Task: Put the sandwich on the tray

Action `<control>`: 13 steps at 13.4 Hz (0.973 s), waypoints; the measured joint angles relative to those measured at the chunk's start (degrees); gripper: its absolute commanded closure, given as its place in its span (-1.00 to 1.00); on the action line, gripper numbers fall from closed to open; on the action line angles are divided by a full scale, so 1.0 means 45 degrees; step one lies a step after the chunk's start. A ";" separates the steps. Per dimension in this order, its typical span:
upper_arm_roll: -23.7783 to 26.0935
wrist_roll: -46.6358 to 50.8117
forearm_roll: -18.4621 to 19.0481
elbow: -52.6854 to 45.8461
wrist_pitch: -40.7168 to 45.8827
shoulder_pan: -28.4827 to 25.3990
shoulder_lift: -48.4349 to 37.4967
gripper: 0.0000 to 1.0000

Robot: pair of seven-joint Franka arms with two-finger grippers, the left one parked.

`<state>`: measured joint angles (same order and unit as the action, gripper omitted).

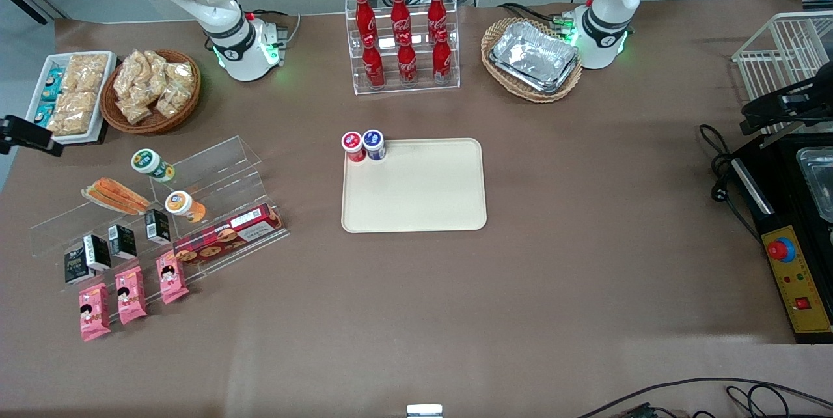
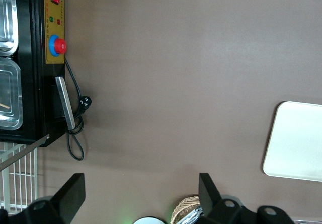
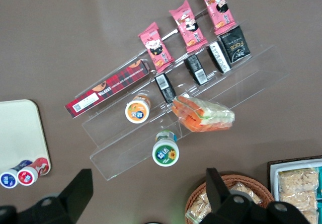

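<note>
Sandwich [image 1: 116, 196] lies on the clear stepped display rack [image 1: 215, 164], at nine o'clock from the tray [image 1: 416, 203], well apart. Gripper [image 3: 148, 196] hovers above the rack, fingers apart, empty. Approach step; next: descend, grasp the wrap.

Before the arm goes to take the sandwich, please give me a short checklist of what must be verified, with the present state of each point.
1. Sandwich located: ok, it lies on the clear stepped rack, beside the orange-lidded cup.
2. Sandwich free from above: ok, nothing lies on it.
3. Claw open: ok, both fingers stand wide apart, high above the rack.
4. Claw empty: ok, nothing between the fingers.
5. Tray has room: ok, only two small cups stand at one corner.
6. Wrap grips firmly: cannot tell.
</note>
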<state>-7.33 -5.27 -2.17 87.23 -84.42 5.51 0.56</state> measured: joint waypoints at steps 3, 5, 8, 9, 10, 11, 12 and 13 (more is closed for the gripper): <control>-0.0281 0.0003 0.0000 -0.0097 0.0000 0.0017 -0.0025 -1.00; -0.0452 0.0003 0.0000 -0.0097 -0.0007 0.0020 -0.0009 -1.00; -0.0566 0.0028 -0.0103 -0.0096 -0.0100 0.0020 0.0065 -1.00; -0.0659 0.0034 -0.0140 -0.0091 -0.0131 0.0021 0.0092 -1.00; -0.0742 0.0051 -0.0152 -0.0082 -0.0190 0.0022 0.0123 -1.00; -0.0798 0.0114 -0.0156 -0.0075 -0.0279 0.0022 0.0154 -1.00; -0.0835 0.0182 -0.0157 -0.0073 -0.0338 0.0023 0.0188 -1.00; -0.0870 0.0250 -0.0157 -0.0063 -0.0349 0.0040 0.0219 -1.00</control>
<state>-11.25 -4.15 -2.87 86.95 -86.00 5.70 1.55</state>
